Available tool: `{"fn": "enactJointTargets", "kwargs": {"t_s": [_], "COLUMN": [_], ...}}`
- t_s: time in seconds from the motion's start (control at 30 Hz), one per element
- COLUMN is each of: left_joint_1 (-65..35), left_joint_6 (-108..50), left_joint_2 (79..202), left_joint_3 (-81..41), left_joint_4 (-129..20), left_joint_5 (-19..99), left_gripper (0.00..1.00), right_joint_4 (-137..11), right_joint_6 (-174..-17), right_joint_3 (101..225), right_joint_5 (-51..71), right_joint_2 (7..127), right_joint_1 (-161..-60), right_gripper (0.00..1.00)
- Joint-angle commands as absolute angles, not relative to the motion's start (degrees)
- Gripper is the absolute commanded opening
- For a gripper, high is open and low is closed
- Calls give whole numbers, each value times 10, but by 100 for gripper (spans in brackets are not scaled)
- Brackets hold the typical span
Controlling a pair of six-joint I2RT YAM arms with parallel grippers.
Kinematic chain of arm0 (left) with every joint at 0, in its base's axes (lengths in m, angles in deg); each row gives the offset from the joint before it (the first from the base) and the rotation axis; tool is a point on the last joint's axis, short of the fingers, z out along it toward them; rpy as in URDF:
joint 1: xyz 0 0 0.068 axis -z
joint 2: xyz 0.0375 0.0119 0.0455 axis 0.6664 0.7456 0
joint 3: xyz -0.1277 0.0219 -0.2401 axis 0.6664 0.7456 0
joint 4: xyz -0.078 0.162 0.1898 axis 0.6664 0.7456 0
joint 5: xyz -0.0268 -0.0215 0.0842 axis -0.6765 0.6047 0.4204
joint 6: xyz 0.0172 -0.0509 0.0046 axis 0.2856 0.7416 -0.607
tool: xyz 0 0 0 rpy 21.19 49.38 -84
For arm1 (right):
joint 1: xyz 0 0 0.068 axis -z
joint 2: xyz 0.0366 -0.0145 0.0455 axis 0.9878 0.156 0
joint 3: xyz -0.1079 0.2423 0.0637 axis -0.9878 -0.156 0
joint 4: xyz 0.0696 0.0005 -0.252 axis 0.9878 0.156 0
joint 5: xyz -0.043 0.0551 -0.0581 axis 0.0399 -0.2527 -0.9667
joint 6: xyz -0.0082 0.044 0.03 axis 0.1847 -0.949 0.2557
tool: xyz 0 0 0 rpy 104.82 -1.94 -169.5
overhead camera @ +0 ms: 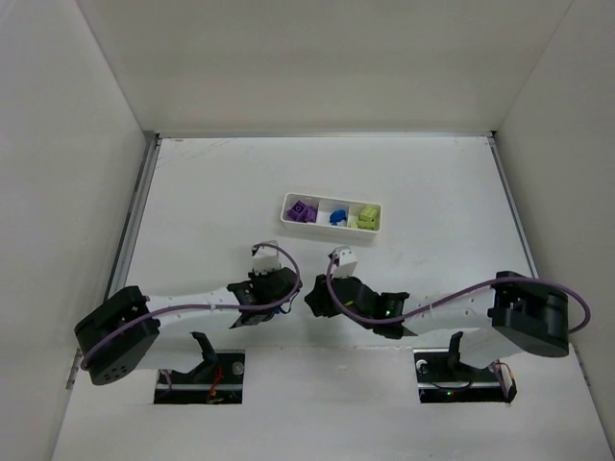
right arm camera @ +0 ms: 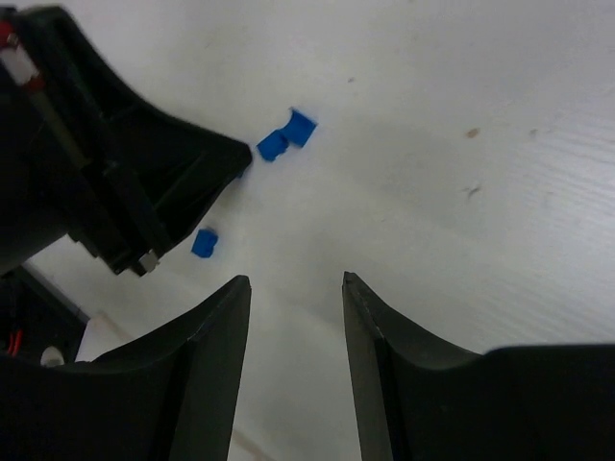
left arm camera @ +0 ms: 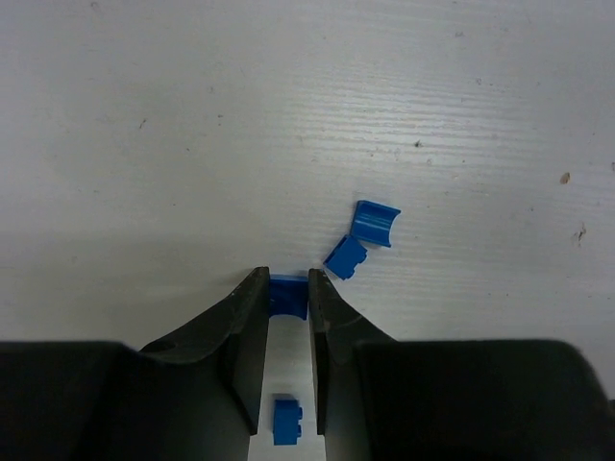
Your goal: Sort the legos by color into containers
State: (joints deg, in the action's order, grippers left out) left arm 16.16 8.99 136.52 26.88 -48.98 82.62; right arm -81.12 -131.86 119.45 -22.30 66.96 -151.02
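My left gripper is shut on a small dark blue lego, pinched between its fingertips at the table surface. Three more blue legos lie loose nearby: two just right of the tips, and one under the fingers. My right gripper stands open with nothing between its fingers, low over the table, facing the left gripper and the same blue legos. The containers are one white tray holding purple, blue and yellow-green legos.
Both arms reach in towards the table's middle, wrists close together. The tray lies a little beyond them. White walls close the table on the left, right and far sides.
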Motion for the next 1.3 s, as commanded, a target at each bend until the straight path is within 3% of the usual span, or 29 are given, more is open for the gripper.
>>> {"fn": "enactJointTargets", "kwargs": {"t_s": [0.0, 0.27, 0.53, 0.9, 1.27], "left_joint_1": [152, 84, 6, -76, -80], "left_joint_6": [88, 86, 76, 49, 40], "left_joint_2": [1330, 1205, 1071, 1020, 1075], "left_joint_3": [275, 291, 284, 261, 248], "left_joint_4": [-453, -445, -430, -454, -526], "left_joint_5": [827, 792, 765, 740, 700], "left_gripper": [14, 14, 14, 15, 15], "right_joint_4": [-870, -881, -768, -647, -621], "right_joint_6": [-1323, -1315, -1292, -1284, -1311], "right_joint_3": [1225, 1293, 1395, 1503, 1498], "right_joint_5": [-233, -255, -329, -395, -413], "right_joint_2": [691, 784, 872, 958, 961], "right_joint_1": [-1545, -1602, -1615, -1639, -1639], "right_gripper": [49, 47, 43, 41, 16]}}
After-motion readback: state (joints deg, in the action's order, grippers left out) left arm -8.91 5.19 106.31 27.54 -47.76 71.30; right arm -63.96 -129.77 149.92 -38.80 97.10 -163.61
